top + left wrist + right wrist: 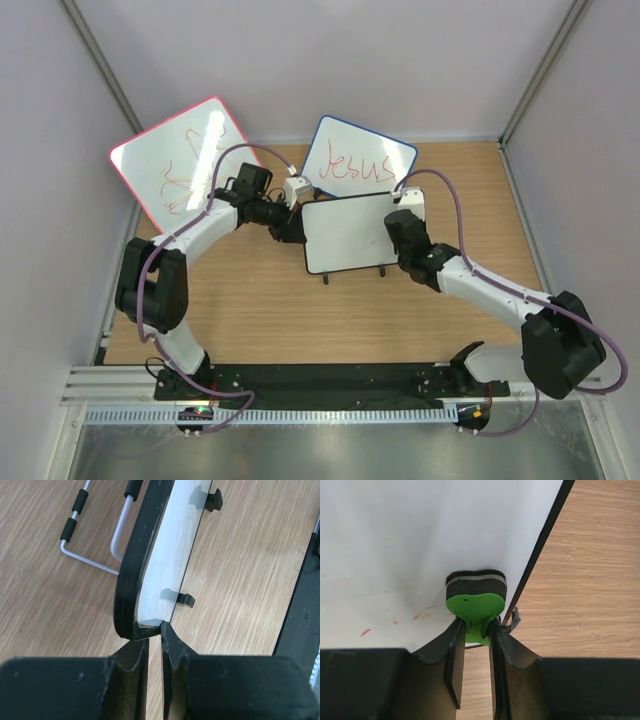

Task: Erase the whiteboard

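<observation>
The black-framed whiteboard (348, 232) stands tilted on its two small feet in the middle of the table. Its face is nearly blank, with a few faint red specks (366, 631) low on it. My left gripper (292, 228) is shut on the board's left edge; in the left wrist view its tips (154, 630) pinch the frame's corner (131, 580). My right gripper (395, 222) is shut on the green handle of an eraser (475, 605), whose black felt pad presses on the board's face (420, 540) near its right edge.
A pink-red-framed board (185, 160) with scribbles leans at the back left. A blue-framed board reading "Jesus" (358, 162) stands behind the whiteboard. A wire stand (95, 535) lies on the wood behind the board. Walls close in the sides and back.
</observation>
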### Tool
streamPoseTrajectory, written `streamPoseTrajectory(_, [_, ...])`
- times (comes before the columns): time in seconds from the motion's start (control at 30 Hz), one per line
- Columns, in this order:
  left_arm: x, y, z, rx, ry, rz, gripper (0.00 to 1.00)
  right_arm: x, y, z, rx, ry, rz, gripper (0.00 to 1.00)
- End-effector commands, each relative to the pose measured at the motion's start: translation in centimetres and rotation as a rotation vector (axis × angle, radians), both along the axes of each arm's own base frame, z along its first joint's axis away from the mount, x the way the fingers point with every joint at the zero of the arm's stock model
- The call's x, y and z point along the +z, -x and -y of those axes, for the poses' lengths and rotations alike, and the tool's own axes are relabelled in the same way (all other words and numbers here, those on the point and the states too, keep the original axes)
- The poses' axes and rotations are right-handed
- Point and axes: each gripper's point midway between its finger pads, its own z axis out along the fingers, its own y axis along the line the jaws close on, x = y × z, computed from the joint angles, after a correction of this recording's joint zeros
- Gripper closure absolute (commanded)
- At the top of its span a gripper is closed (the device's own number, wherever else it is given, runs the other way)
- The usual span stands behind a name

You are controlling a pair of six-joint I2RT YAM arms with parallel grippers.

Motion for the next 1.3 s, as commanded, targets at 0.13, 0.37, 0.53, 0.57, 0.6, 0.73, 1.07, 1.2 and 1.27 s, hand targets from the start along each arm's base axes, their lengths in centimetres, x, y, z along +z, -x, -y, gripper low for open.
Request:
streamPoseTrajectory(0.13, [0.6,-1.3,0.1,-0.021,-0.015,0.083,1.00,0.4,-0.6,-7.2,0.158,-0.019,0.028,0.99])
streamPoseTrajectory(0.37, [0.5,-1.2,0.1,-0.022,-0.016,0.083,1.00,-0.3,0.1,-15.7,0.361,-0.116,0.000,0.99])
streamPoseTrajectory(0.53, [0.6,-1.1,0.1,-0.026,-0.016,0.088,1.00,0.6,-0.9,-13.1,0.268,-0.131,0.032,0.99])
streamPoseTrajectory(0.57, [0.7,-1.2,0.1,-0.025,-0.014,0.089,1.00,0.0,-0.8,-11.9,0.241,-0.120,0.016,0.99])
streamPoseTrajectory(0.6, [0.7,-1.2,0.1,-0.025,-0.014,0.089,1.00,0.0,-1.5,-9.9,0.183,-0.122,0.020,0.99])
streamPoseTrajectory(0.73, [0.8,-1.0,0.2,-0.029,-0.012,0.088,0.99,-0.3,-1.3,-3.2,0.026,-0.163,0.035,0.99])
streamPoseTrajectory(1.07, [0.5,-1.1,0.2,-0.029,-0.014,0.082,1.00,0.9,-0.7,1.7,-0.036,-0.144,0.044,0.99])
streamPoseTrajectory(1.2, [0.6,-1.1,0.1,-0.026,-0.016,0.086,1.00,1.9,-1.4,1.0,-0.007,-0.139,0.031,0.99])
streamPoseTrajectory(1.27, [0.6,-1.1,0.1,-0.027,-0.016,0.085,1.00,3.2,-1.9,0.1,0.018,-0.158,0.051,0.99])
